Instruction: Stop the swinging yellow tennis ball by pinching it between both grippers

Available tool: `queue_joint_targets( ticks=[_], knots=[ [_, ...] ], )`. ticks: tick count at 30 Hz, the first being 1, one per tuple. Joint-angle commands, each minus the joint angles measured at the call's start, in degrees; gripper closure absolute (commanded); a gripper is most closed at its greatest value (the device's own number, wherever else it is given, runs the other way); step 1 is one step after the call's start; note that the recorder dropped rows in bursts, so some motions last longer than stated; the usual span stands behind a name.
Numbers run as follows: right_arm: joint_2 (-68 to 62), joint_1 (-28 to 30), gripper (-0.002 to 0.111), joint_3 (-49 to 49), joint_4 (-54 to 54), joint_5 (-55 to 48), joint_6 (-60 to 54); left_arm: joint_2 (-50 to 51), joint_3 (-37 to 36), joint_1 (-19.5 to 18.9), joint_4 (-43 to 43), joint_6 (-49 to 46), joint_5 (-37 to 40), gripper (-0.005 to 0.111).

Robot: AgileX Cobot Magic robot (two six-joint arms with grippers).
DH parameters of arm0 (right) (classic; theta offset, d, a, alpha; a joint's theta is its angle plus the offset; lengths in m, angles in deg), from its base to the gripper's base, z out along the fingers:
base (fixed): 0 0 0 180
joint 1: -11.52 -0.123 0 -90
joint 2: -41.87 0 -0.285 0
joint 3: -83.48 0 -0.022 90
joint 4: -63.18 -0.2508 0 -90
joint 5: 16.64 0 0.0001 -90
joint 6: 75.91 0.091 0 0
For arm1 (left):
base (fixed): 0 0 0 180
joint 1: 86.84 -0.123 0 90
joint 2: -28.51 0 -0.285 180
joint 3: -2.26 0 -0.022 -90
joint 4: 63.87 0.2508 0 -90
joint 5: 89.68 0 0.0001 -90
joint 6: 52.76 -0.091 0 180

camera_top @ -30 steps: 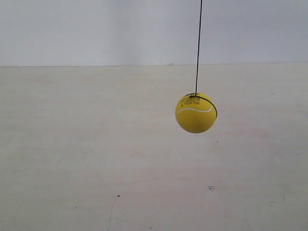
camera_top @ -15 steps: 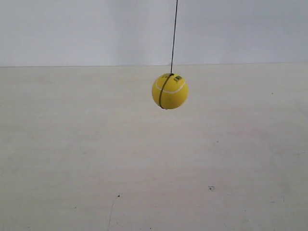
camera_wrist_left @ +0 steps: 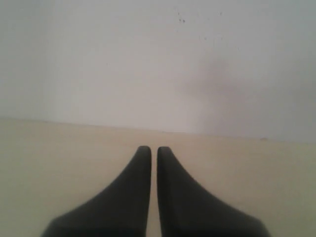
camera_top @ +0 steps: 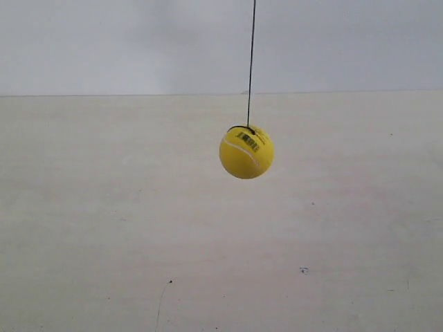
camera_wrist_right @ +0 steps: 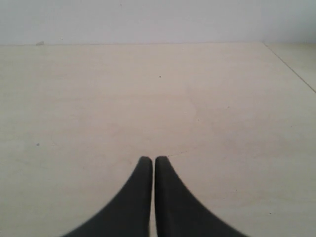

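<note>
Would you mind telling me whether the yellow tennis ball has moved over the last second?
Yes. The yellow tennis ball has swung toward the exterior view's left, away from the dark speck on the table, and slightly up.

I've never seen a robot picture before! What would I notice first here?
The bright yellow tennis ball jumps out, hanging from a black string above the pale table, mid-picture in the exterior view. Then the left gripper and right gripper: black pointed jaws almost touching, holding nothing.

table (camera_top: 104,228) | pale cream, matte | marks: few small dark specks (camera_top: 303,270), one thin dark hairline scratch (camera_top: 160,304)
</note>
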Motion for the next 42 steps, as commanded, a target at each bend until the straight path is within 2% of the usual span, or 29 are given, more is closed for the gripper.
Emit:
queue_joint_targets(
  ticks=[1, 6, 11, 15, 42],
  knots=[
    [0.21, 0.41, 0.108, 0.01, -0.02, 0.57, -0.26, 0.03, -0.22, -0.25, -0.7, -6.92, 7.18, 0.102],
    [0.21, 0.41, 0.108, 0.01, -0.02, 0.57, -0.26, -1.35, -0.22, -0.25, -0.7, -12.69, 15.49, 0.102],
    [0.21, 0.41, 0.108, 0.01, -0.02, 0.57, -0.26, -1.35, -0.22, -0.25, -0.9, -12.18, 15.23, 0.102],
    [0.21, 0.41, 0.108, 0.01, -0.02, 0.57, -0.26, -1.35, -0.22, -0.25, -0.9, -12.28, 11.87, 0.102],
    [0.21, 0.41, 0.108, 0.01, -0.02, 0.57, -0.26, -1.35, -0.22, -0.25, -0.9, -12.28, 11.99, 0.102]
  ],
)
